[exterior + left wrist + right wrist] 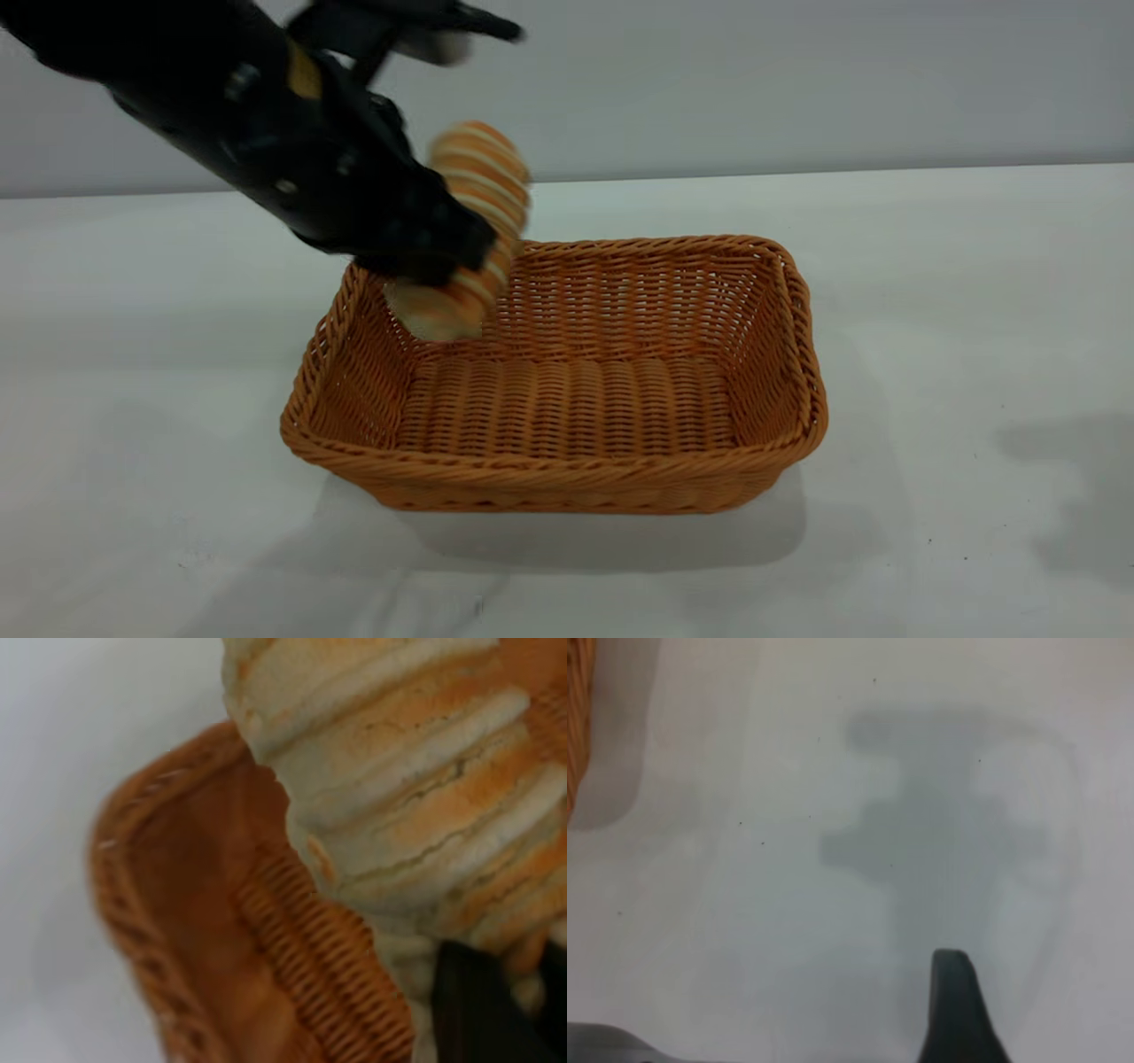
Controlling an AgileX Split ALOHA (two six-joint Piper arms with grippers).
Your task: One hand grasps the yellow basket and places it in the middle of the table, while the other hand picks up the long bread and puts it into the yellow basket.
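Left gripper (pixel 461 252) clenched on the long bread (pixel 469 221); roll tilted steeply, lower end below the jaws and already past the braided rim, upper end above them. The grip sits near the lower half, which probably lets the free end lead downward into the yellow basket (pixel 567 461). Bread hangs over the basket's corner nearest that arm, apparently not yet resting on the weave.

Basket sits flat on the table (pixel 974 310), mid-surface, nothing inside.

Right gripper (pixel 957 1010) hovers above bare table beside the basket; one finger shows, jaws mostly open.

Count: one basket, one bread, two grippers.
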